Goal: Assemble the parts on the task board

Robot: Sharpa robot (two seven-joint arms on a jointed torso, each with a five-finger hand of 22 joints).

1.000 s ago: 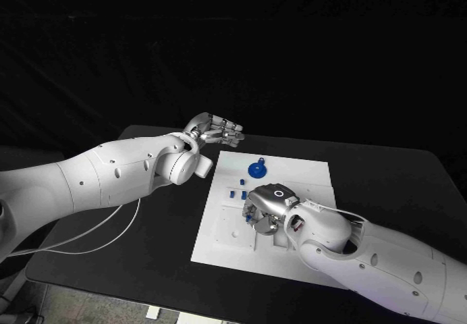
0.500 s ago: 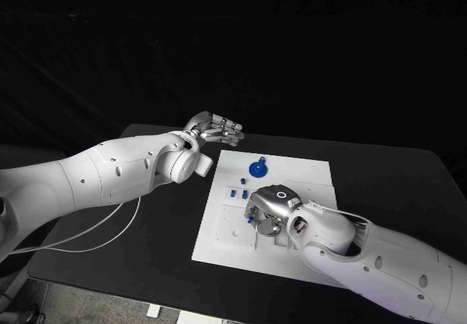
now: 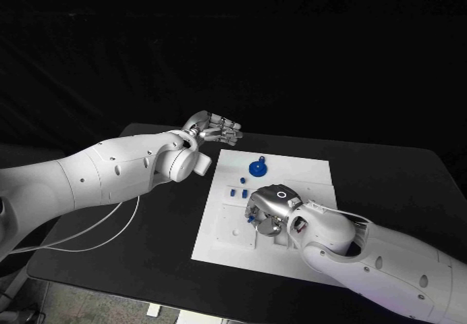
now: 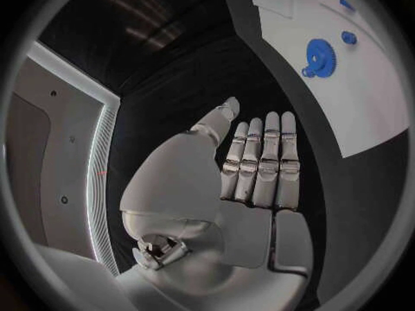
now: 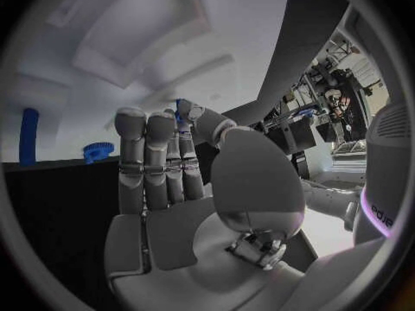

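On the white task board point(image 3: 292, 177), mid-table: your right hand point(image 3: 270, 212) has barely shifted in the last second and sits low over the board's centre, thumb and a finger pinching a small blue part point(image 5: 182, 110). Judged: the insertion is being settled, not yet released.
Blue gear point(image 3: 257, 169): flat near the board's far edge, unmoved.
Small blue pegs point(image 3: 237, 192): between gear and right hand, unmoved.
Left hand point(image 3: 216, 128): parked off the board's far corner as before, fingers straight and side by side, holding nothing.
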